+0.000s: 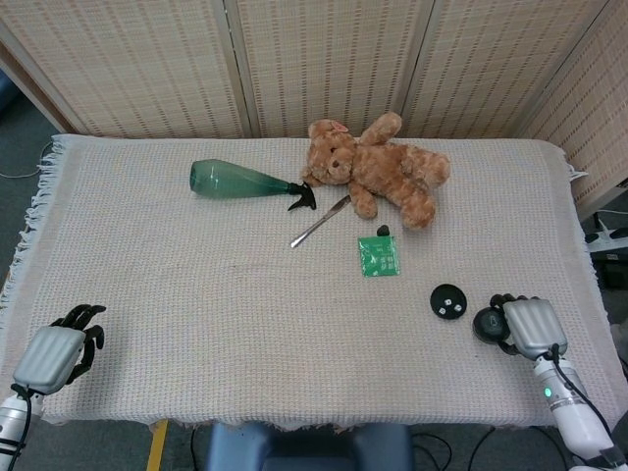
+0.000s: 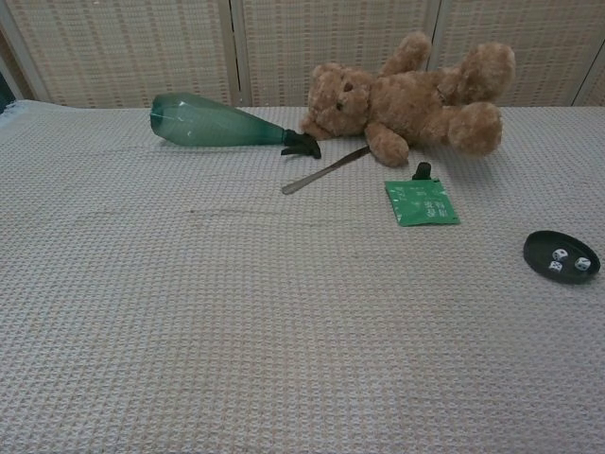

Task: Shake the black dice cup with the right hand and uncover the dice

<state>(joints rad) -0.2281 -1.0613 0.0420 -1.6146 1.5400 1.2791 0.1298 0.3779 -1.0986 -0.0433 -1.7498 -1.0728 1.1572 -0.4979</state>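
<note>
The uncovering step appears done: the right hand (image 1: 533, 326) grips the black cup (image 1: 488, 323), its fingers wrapped round it, near the desk's (image 1: 196, 294) right edge, just beside and at about 4 o'clock of the round black base (image 1: 448, 301). The base lies bare on the cloth with the dice (image 2: 571, 260) resting on it, white faces showing in the chest view; their pips are too small to read. By judgement, little remains beyond setting the cup down on a bare patch, clear of the base so the dice are not disturbed. The left hand (image 1: 59, 348) rests at the near left corner, fingers curled and holding nothing. Well apart from the work, toward 11 o'clock of the base, lie a green packet (image 1: 378, 256), a metal knife (image 1: 319, 222), a green bottle (image 1: 240, 181) on its side and a teddy bear (image 1: 378, 167). None of these stands in the way; only the desk edge close to the right hand calls for care.
</note>
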